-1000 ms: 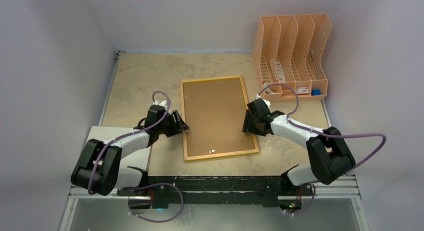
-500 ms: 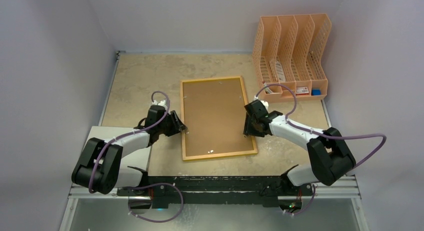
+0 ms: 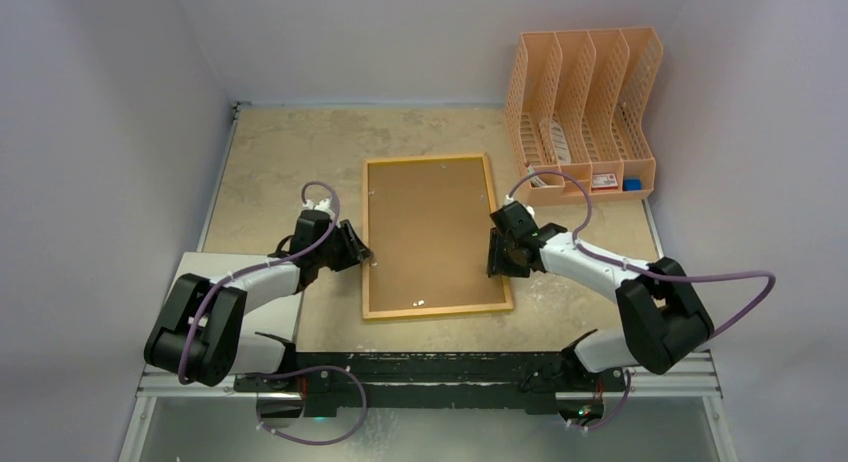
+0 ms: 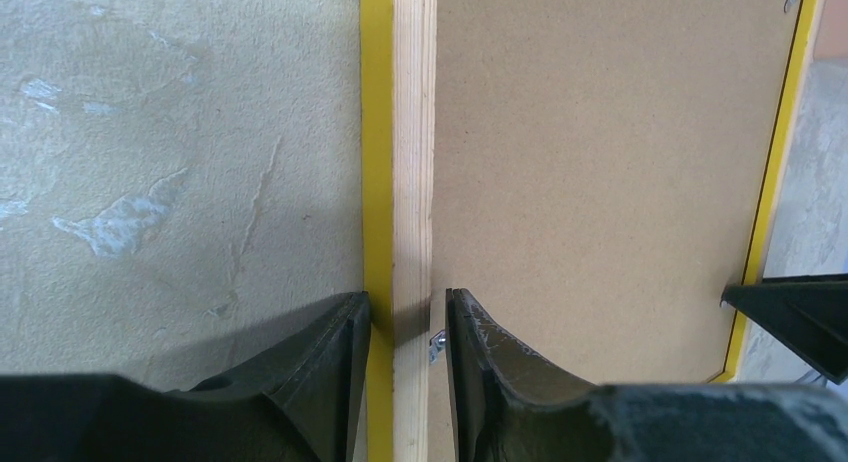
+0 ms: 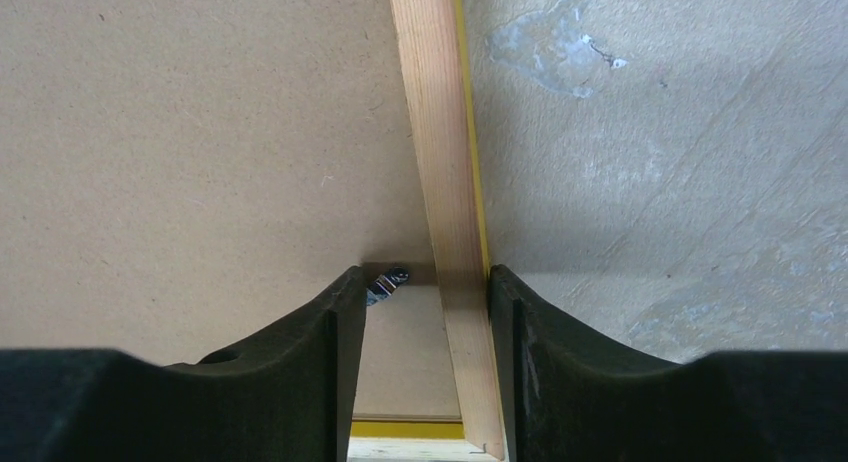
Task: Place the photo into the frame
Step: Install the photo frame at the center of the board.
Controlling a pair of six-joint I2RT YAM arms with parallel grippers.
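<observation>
The frame (image 3: 425, 160) lies face down on the table, wood back up, with yellow edges showing. A brown backing board (image 3: 430, 232) fills it. The photo is not in view. My left gripper (image 3: 358, 254) straddles the frame's left rail (image 4: 412, 132); its outer finger touches the yellow edge and the inner finger stands a small gap off the rail, beside a metal tab. My right gripper (image 3: 497, 254) straddles the right rail (image 5: 437, 102), open wider; its outer finger is against the rail's outer edge and the inner finger is over the board near a metal tab (image 5: 385, 282).
A peach file rack (image 3: 585, 102) stands at the back right with small items in it. A flat grey-white panel (image 3: 200, 265) lies under my left arm at the near left. Walls close in the table on three sides.
The frame's near end has swung a little to the left, so it lies straighter. The right gripper has shifted slightly toward the near side.
</observation>
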